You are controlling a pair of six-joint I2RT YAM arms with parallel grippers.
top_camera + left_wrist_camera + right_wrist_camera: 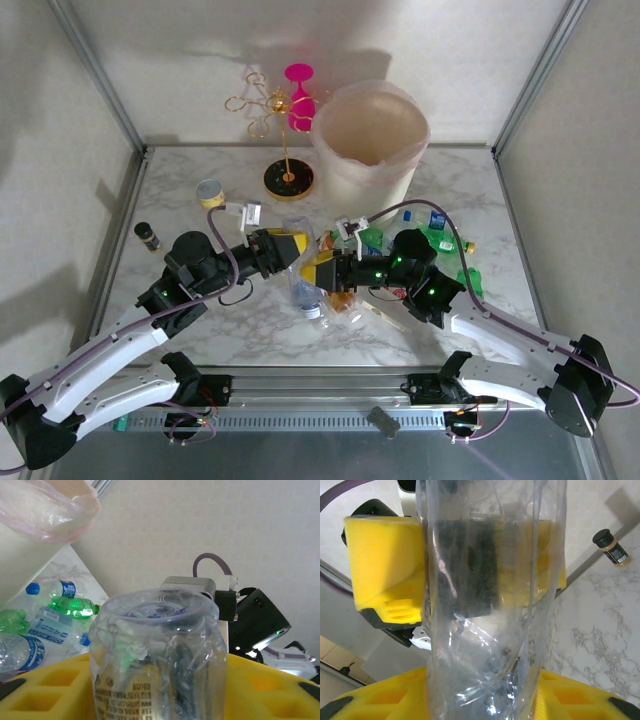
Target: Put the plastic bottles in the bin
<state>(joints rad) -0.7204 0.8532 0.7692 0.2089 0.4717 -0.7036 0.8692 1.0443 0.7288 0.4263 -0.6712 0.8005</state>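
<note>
Clear bottle (pixel 303 285) is at the table's middle, straddled by both my grippers: the left gripper (pixel 298 247) reaches it from 9 o'clock, the right gripper (pixel 318 270) from 3 o'clock. I cannot tell whether either pair of jaws truly clamps it. The bin (pixel 335 170) stands at 1 o'clock. If one side frees it before the other bites, the thin, crumpled wall could slip and drop.
</note>
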